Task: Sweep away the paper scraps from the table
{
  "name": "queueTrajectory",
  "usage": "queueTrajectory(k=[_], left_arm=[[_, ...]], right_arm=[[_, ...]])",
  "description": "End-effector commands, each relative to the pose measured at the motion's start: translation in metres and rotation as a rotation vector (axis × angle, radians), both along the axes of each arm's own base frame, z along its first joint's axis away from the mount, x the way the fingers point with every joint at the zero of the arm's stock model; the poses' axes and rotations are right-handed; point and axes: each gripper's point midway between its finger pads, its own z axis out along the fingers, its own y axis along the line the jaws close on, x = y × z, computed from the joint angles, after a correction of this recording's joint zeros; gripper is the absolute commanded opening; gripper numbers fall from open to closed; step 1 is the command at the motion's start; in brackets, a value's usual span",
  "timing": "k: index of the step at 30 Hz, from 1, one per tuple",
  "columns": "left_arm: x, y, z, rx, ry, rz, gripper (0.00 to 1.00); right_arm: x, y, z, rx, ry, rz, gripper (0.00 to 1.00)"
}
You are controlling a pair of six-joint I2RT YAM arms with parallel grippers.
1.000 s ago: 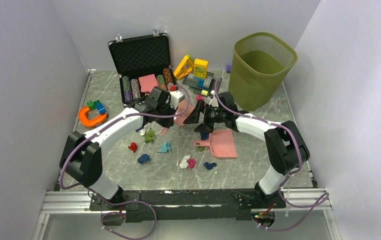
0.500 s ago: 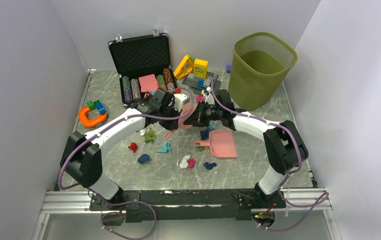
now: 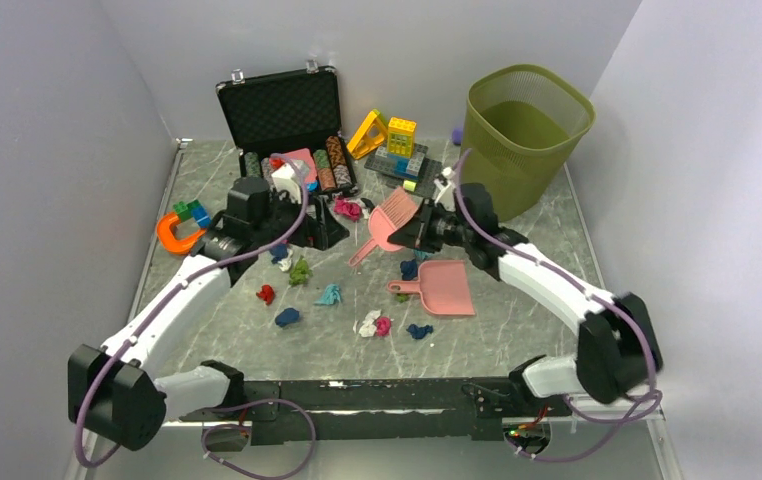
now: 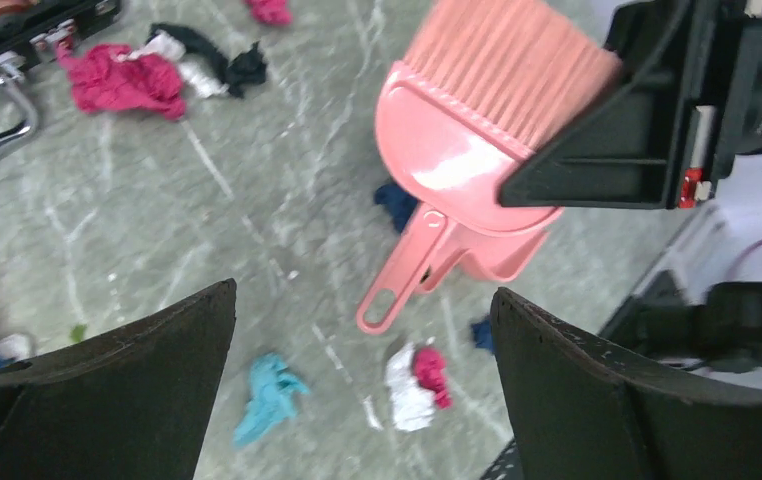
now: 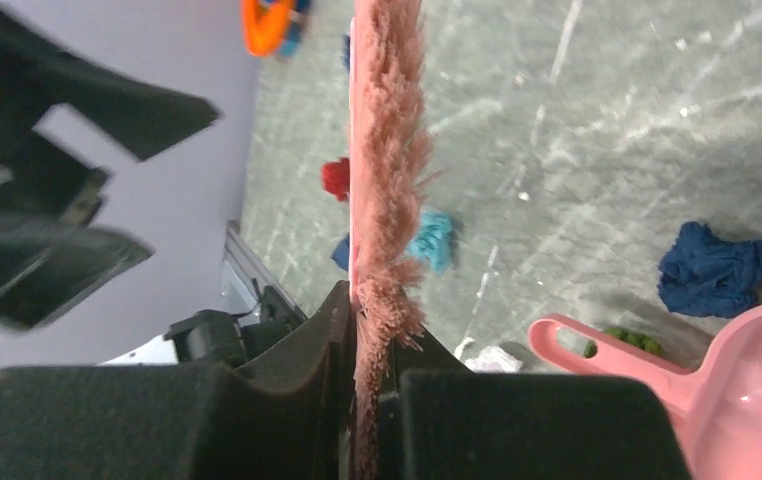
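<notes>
Paper scraps lie across the table: green, red, teal, dark blue, a white and pink pair and pink. My right gripper is shut on the bristle end of a pink brush, whose handle hangs down to the left. The right wrist view shows the bristles pinched between the jaws of the right gripper. My left gripper is open and empty, left of the brush, above the teal scrap.
A pink dustpan lies right of the scraps. A green bin stands at the back right. An open black case with poker chips, building blocks and an orange horseshoe toy sit along the back and left.
The left gripper let go of the brush, opened and rose. The right gripper shut on the brush's bristle end and now holds it alone.
</notes>
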Motion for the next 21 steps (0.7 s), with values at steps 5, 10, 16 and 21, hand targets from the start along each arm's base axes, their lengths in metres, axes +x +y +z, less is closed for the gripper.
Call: queueTrajectory(k=[5, 10, 16, 21], left_arm=[[-0.019, -0.028, 0.077, -0.553, 0.003, -0.132, 0.94], [-0.024, -0.036, 0.103, -0.765, 0.001, -0.196, 0.84], [-0.032, -0.038, 0.128, -0.913, -0.076, -0.236, 0.8], [-0.035, -0.051, 0.133, -0.931, -0.081, -0.249, 0.78]], right_arm=[[-0.016, -0.019, 0.118, 0.243, -0.435, -0.072, 0.0], [-0.022, -0.022, 0.151, 0.358, -0.518, -0.097, 0.0], [-0.018, -0.027, 0.168, 0.428, -0.548, -0.156, 0.0], [-0.022, -0.026, 0.182, 0.498, -0.581, -0.148, 0.0]])
